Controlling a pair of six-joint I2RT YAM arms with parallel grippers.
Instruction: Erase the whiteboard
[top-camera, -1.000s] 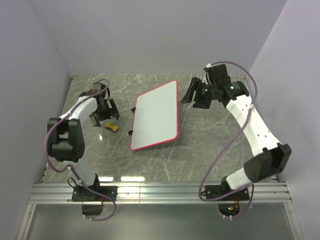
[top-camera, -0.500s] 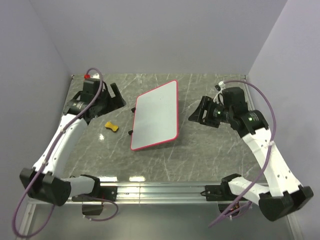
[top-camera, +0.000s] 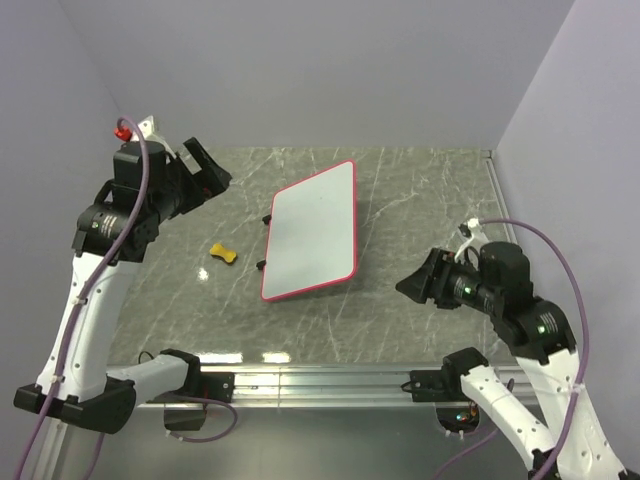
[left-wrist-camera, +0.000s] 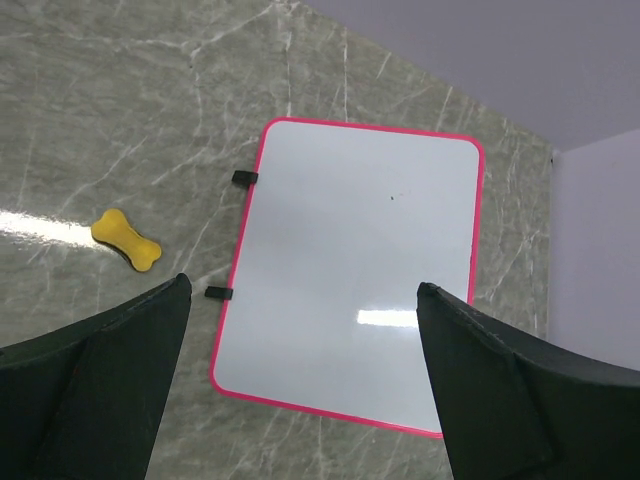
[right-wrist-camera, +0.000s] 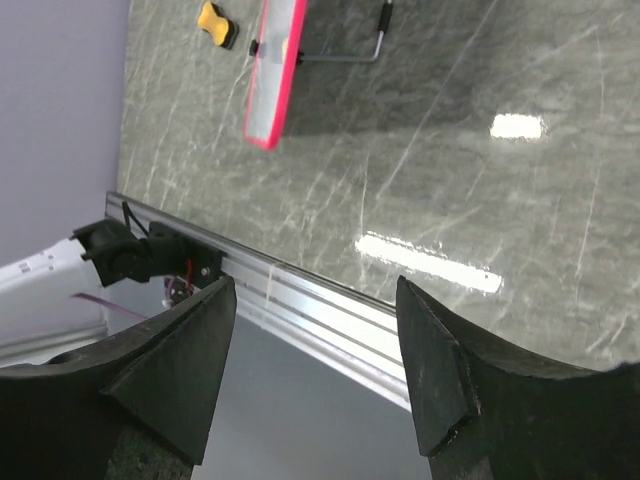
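The whiteboard stands tilted mid-table, white with a red-pink frame and two black clips on its left edge. In the left wrist view the whiteboard looks plain white except for one tiny dark speck. A small yellow sponge rests on the table left of it, touching nothing. My left gripper hangs high at the back left, open and empty, its view looking down on the board between the jaws of the left gripper. My right gripper is open and empty at the front right, apart from the board.
The table is grey marble with purple walls behind and on both sides. A metal rail runs along the near edge and carries both arm bases. In the right wrist view the whiteboard shows edge-on, with the sponge beyond it.
The left gripper rose from beside the sponge to the back left corner. The right gripper swung from the board's far right corner to the front right. Board and sponge stayed put.
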